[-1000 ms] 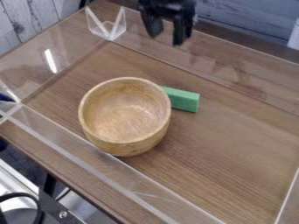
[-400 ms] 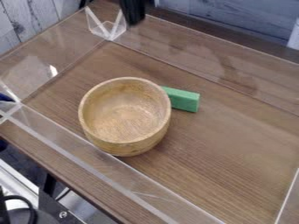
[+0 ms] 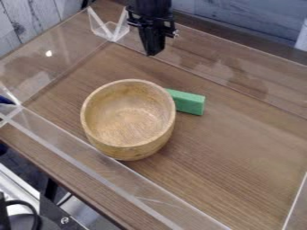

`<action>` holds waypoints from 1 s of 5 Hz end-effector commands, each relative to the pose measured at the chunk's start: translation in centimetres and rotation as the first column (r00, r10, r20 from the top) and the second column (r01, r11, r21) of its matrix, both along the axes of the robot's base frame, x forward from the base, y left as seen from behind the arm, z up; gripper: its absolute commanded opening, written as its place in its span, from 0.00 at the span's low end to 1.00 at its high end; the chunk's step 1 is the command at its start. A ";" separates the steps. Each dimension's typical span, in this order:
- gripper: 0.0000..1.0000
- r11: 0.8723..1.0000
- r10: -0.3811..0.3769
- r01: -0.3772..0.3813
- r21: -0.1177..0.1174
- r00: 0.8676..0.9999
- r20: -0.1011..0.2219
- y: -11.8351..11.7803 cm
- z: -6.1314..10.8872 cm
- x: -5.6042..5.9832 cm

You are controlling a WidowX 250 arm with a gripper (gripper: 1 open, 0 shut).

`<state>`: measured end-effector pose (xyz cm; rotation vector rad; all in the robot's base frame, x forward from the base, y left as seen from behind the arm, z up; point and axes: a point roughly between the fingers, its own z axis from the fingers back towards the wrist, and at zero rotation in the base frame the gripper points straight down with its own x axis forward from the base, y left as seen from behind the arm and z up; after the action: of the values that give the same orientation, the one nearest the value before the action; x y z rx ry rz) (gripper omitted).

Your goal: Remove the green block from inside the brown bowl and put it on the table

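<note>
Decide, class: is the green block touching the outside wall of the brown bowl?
Cannot tell. In the camera view the green block lies on the table right beside the brown bowl, but the bowl's rim hides any contact or gap.

A small clear angled bracket [image 3: 110, 27] stands just left of the gripper [image 3: 153, 49], whitewashed planks [image 3: 24, 22] lie farther left, and black cables [image 3: 21, 216] curl well below-left.
</note>
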<state>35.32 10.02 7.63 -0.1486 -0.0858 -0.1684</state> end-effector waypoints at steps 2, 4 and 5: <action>0.00 0.999 0.028 -0.029 0.025 0.998 0.056 1.1 0.1 1.5; 0.00 0.997 0.031 -0.033 0.075 0.999 0.031 0.8 -3.1 2.7; 0.00 0.997 0.019 -0.023 0.070 0.998 0.063 0.4 -0.6 2.4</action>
<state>36.67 10.24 3.71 -0.1059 -0.0583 -0.1455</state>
